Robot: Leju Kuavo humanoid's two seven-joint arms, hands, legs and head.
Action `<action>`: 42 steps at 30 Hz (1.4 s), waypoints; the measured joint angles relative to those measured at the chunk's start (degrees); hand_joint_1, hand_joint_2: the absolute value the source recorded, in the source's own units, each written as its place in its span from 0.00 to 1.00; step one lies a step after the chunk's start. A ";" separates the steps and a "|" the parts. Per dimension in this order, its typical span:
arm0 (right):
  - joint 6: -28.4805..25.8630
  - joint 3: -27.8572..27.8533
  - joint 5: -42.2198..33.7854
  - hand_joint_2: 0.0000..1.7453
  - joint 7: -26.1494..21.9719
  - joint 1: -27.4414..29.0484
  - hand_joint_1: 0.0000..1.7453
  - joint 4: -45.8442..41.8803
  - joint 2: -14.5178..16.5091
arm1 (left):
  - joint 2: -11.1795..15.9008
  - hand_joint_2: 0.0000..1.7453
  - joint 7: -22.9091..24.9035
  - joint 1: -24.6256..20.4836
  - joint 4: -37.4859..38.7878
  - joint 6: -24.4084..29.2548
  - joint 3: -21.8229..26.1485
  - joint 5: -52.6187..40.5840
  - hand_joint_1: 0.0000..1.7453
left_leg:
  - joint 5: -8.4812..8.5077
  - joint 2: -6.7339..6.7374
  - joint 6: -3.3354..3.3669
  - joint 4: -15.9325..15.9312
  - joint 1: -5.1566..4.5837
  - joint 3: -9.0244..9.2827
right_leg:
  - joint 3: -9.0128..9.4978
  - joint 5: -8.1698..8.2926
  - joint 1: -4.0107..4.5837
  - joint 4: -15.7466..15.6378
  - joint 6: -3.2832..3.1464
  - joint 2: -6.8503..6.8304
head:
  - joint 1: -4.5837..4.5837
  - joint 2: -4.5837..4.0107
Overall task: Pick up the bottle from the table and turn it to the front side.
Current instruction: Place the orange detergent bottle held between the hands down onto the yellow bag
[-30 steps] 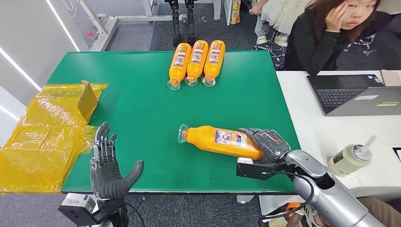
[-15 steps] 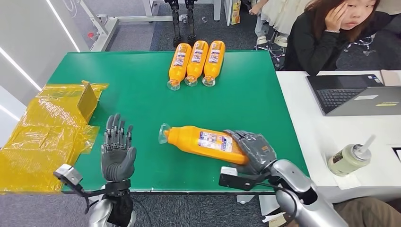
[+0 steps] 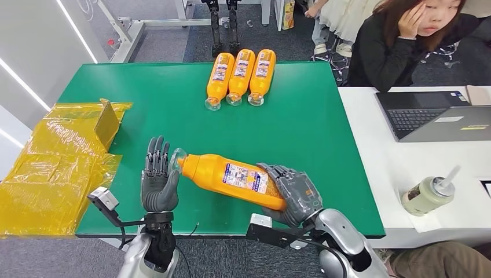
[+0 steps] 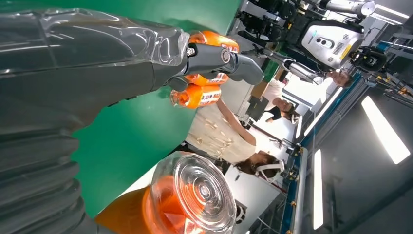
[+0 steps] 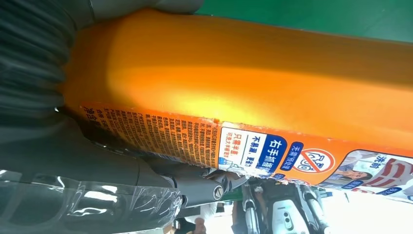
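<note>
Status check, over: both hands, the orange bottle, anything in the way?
Right hand grips the orange bottle at its base end. Left hand open, upright by the clear cap. Three more bottles lie far across the green table, no obstruction.

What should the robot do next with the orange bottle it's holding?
Probably close the left robot hand around the bottle's clear cap end. The right robot hand grips the orange bottle by its base, and the open left one waits right beside the cap, ready to help turn it.

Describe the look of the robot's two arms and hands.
Both hands are dark grey with darker, segmented fingers: left hand, right hand. The right forearm is rounded silver metal. A black bracket with a small silver camera box juts from the left wrist, trailing thin black cables.
</note>
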 joint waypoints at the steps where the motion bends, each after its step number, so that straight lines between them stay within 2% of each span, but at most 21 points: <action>1: 0.01 -0.10 0.21 1.00 -0.07 0.23 1.00 -0.13 0.15 | 0.00 1.00 0.15 0.00 0.06 -0.22 0.00 0.30 0.00 | 0.00 0.00 0.00 0.00 0.00 0.00 | 0.00 0.00 0.00 0.00 0.00 0.00 | 0.00 0.00; 7: 0.05 -0.78 -1.37 1.00 -2.67 0.71 1.00 0.15 0.29 | 0.14 1.00 0.35 0.84 -0.83 -1.24 0.00 1.72 0.00 | 0.00 0.01 0.00 -0.01 0.01 0.01 | 0.00 0.00 0.01 0.01 -0.01 0.01 | -0.01 0.00; 12: -0.10 -0.85 -3.84 1.00 -4.88 0.69 1.00 1.51 -0.08 | 0.86 1.00 1.63 3.43 -5.26 -1.79 -0.35 2.90 0.00 | 0.00 0.01 -0.01 -0.02 0.01 -0.01 | 0.00 -0.01 0.01 0.01 -0.01 0.01 | 0.01 0.00; 22: -1.34 0.06 -6.52 1.00 -5.36 0.74 1.00 2.84 -0.08 | 1.80 1.00 4.28 5.75 -11.13 -4.76 -3.12 7.42 0.00 | 0.00 -0.01 0.00 -0.02 0.01 -0.02 | 0.00 -0.01 0.01 0.01 0.00 -0.01 | 0.00 0.00; 33: -2.27 1.97 -7.93 1.00 -6.36 0.35 1.00 4.49 0.10 | 2.50 1.00 4.32 5.92 -12.62 -4.84 -5.55 8.66 0.00 | 0.00 -0.01 -0.01 -0.02 0.01 -0.02 | 0.00 -0.01 0.01 0.02 0.00 -0.01 | 0.01 0.00; 37: -2.84 2.76 -8.05 1.00 -7.20 -0.78 1.00 4.96 1.24 | 2.54 1.00 4.50 5.87 -12.64 -4.90 -6.04 9.74 0.00 | 0.00 0.00 -0.01 -0.02 0.01 -0.01 | 0.00 0.00 0.01 0.02 0.00 0.00 | -0.01 0.00; 42: -2.96 4.71 -7.75 1.00 -6.90 -2.32 1.00 5.27 4.58 | 2.41 1.00 4.73 5.21 -12.44 -4.90 -7.06 11.14 0.00 | 0.02 -0.01 -0.03 -0.03 0.03 0.01 | 0.00 -0.01 0.02 0.03 -0.01 0.00 | -0.01 0.00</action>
